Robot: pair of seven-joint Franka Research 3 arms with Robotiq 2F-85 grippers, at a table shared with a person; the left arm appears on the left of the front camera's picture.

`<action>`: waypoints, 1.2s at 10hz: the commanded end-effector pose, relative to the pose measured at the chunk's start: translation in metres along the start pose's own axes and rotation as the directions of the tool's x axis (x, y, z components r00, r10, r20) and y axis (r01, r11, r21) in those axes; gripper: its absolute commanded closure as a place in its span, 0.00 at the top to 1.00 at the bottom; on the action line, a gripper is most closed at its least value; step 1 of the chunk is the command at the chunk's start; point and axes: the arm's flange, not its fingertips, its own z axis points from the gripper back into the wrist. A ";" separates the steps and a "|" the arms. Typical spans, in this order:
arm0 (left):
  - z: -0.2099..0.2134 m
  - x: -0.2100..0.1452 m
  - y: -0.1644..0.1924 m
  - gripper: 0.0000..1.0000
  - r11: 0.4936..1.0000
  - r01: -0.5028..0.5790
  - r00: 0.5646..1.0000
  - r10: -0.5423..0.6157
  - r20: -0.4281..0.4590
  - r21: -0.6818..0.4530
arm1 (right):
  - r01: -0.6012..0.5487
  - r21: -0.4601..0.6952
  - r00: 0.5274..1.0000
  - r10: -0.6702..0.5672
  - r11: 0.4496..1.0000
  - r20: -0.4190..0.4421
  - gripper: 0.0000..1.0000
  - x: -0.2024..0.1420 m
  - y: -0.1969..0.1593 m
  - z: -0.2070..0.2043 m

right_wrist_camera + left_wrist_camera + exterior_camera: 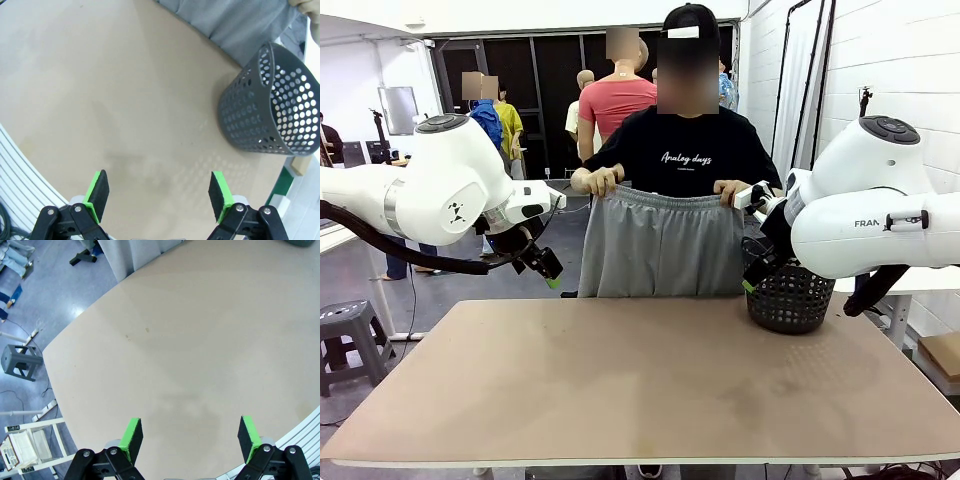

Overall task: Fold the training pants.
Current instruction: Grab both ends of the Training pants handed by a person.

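I'm seeing the left tool (190,435) and right tool (159,192) both gaping wide above the desk (200,340), gripping nothing; beyond them a person (685,150) is holding the pants (660,245).

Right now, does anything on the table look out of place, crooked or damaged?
Nothing stands out. The person holds the training pants up by the waistband, hanging evenly beyond the far edge of the table. The dark perforated basket stands upright on it. Two faint spots mark its top.
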 end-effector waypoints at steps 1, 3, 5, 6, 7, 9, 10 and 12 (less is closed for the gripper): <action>0.001 -0.001 0.000 1.00 1.000 0.006 1.000 -0.006 0.009 -0.001 | 0.000 -0.002 1.000 0.000 1.000 0.009 1.00 0.001 0.000 0.000; 0.001 -0.001 0.000 1.00 1.000 0.006 1.000 -0.006 0.009 -0.001 | 0.000 -0.002 1.000 0.000 1.000 0.009 1.00 0.001 0.000 0.000; 0.001 -0.001 0.000 1.00 1.000 0.006 1.000 -0.006 0.009 -0.001 | 0.000 -0.002 1.000 0.000 1.000 0.009 1.00 0.001 0.000 0.000; 0.001 -0.001 0.000 1.00 1.000 0.006 1.000 -0.006 0.009 -0.001 | 0.000 -0.002 1.000 0.000 1.000 0.009 1.00 0.001 0.000 0.000; 0.001 -0.001 0.000 1.00 1.000 0.006 1.000 -0.006 0.009 -0.001 | 0.000 -0.002 1.000 0.000 1.000 0.009 1.00 0.001 0.000 0.000; 0.001 -0.001 0.000 1.00 1.000 0.006 1.000 -0.006 0.009 -0.001 | 0.000 -0.002 1.000 0.000 1.000 0.009 1.00 0.001 0.000 0.000; 0.001 -0.001 0.000 1.00 1.000 0.006 1.000 -0.006 0.009 -0.001 | 0.000 -0.002 1.000 0.000 1.000 0.009 1.00 0.001 0.000 0.000; 0.001 -0.001 0.000 1.00 1.000 0.006 1.000 -0.006 0.009 -0.001 | 0.000 -0.002 1.000 0.000 1.000 0.009 1.00 0.001 0.000 0.000</action>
